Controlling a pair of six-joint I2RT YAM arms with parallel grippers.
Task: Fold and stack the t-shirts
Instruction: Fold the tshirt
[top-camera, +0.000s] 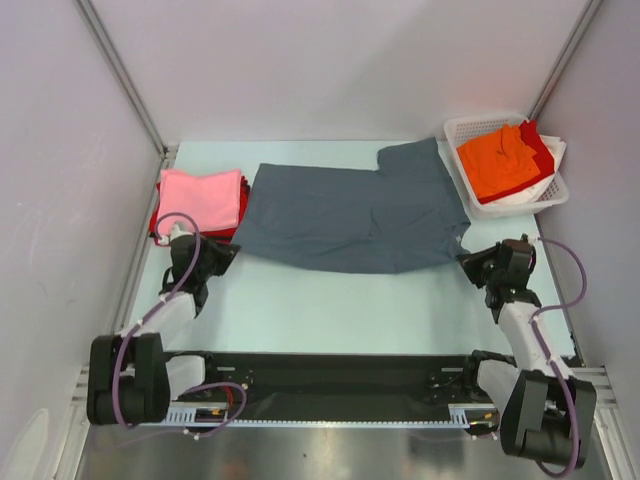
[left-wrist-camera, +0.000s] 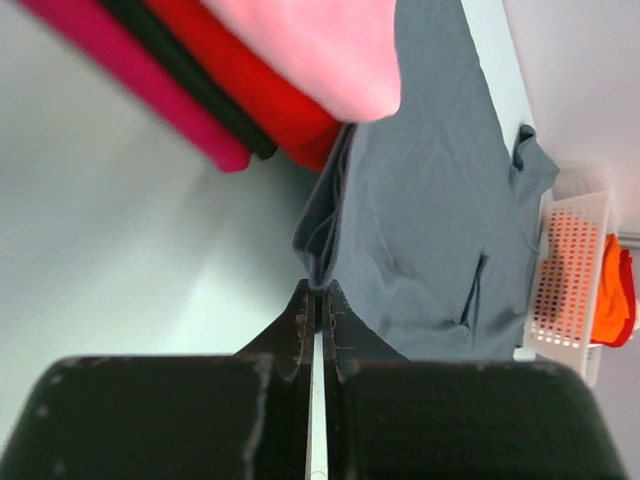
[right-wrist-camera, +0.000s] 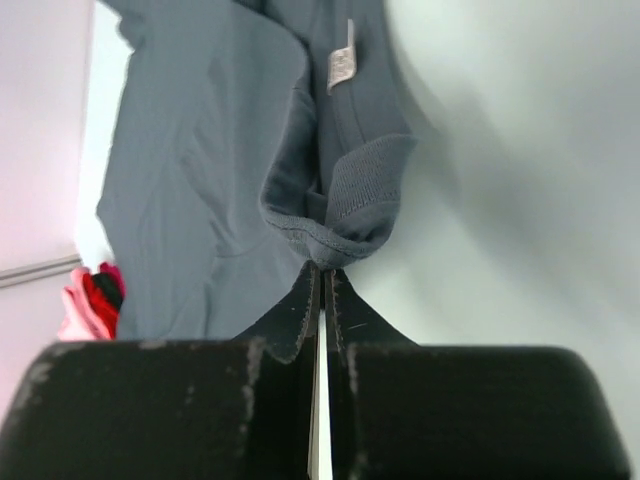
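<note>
The slate blue-grey t-shirt (top-camera: 350, 215) lies spread across the middle of the table, one sleeve toward the basket. My left gripper (top-camera: 228, 250) is shut on its near left hem corner (left-wrist-camera: 320, 255). My right gripper (top-camera: 468, 256) is shut on its bunched collar edge (right-wrist-camera: 335, 235) at the near right. A folded stack with a pink tee (top-camera: 200, 195) on top, over red, sits at the far left; in the left wrist view it shows pink (left-wrist-camera: 320, 50), red, black and magenta layers.
A white lattice basket (top-camera: 545, 198) at the far right holds orange (top-camera: 497, 160), red and white tees. White walls with metal posts close in the table on three sides. The black base rail (top-camera: 320, 385) runs along the near edge.
</note>
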